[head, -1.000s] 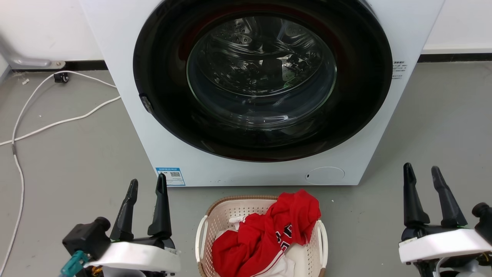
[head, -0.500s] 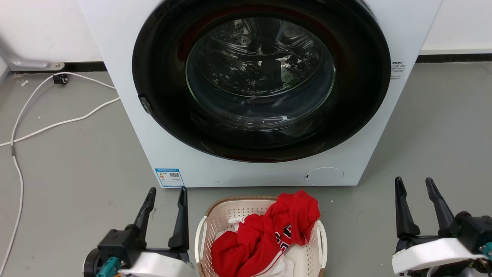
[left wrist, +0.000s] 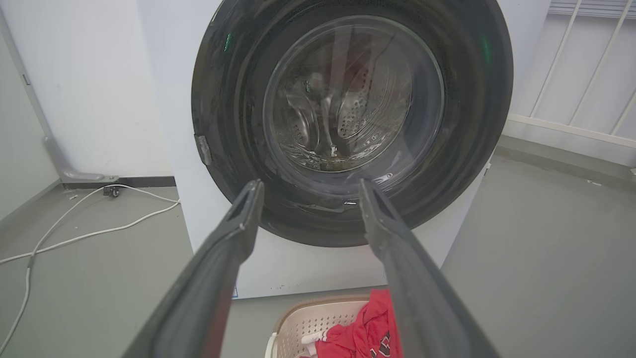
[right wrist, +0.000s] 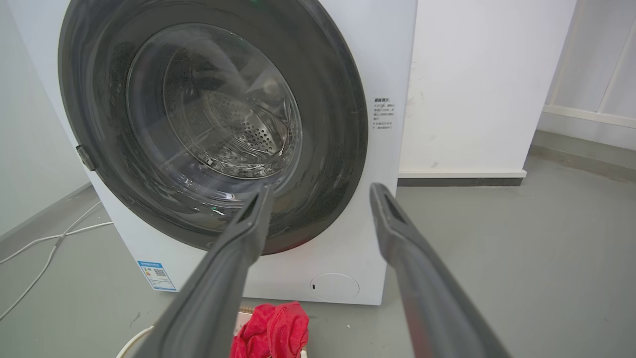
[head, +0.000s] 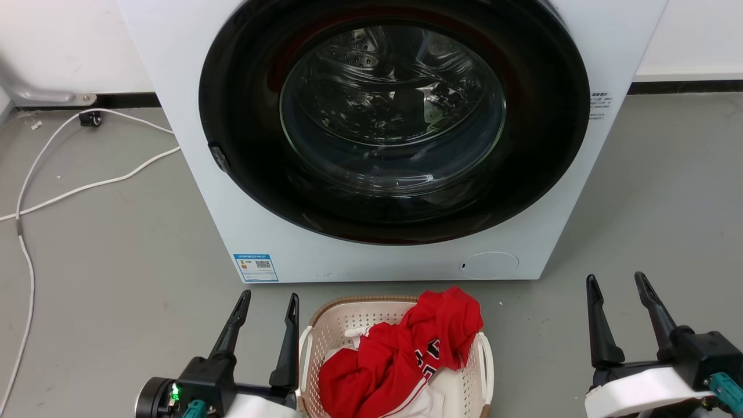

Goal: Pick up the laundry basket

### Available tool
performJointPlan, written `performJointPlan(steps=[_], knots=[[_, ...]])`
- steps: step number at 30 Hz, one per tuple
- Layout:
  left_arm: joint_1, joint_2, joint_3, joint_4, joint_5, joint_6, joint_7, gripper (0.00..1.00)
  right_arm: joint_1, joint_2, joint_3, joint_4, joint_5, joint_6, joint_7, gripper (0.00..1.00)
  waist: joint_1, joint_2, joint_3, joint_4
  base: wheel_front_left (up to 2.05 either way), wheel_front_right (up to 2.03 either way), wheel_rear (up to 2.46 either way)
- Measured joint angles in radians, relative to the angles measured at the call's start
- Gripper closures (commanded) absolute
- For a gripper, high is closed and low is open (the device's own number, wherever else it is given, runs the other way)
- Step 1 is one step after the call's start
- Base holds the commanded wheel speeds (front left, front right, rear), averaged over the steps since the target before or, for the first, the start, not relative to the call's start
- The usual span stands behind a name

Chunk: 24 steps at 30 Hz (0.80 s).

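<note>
- Since the last frame the left gripper [head: 270, 295] slid inward, now just beside the laundry basket [head: 339, 321] at its left loop handle [head: 302, 361]. The right gripper [head: 615, 277] crept in but is well apart from the basket.
- Both grippers splayed, holding nothing.
- Step: pre-grasp approach.
- Basket on the floor [head: 116, 261] before the washing machine [head: 371, 261], red jersey [head: 406, 348] heaped inside.
- Next, likely: bring the right gripper to the right handle [head: 489, 366], drop both, clamp.
</note>
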Motion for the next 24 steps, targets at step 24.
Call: performJointPlan(steps=[24], knots=[[0.040, -0.075, 0.095, 0.010, 0.145, -0.097, -0.044, 0.00, 0.007, 0.000, 0.008, 0.001, -0.013, 0.000, -0.045, 0.00, 0.0000, 0.0000, 0.004, -0.007, 0.00, 0.00, 0.00]])
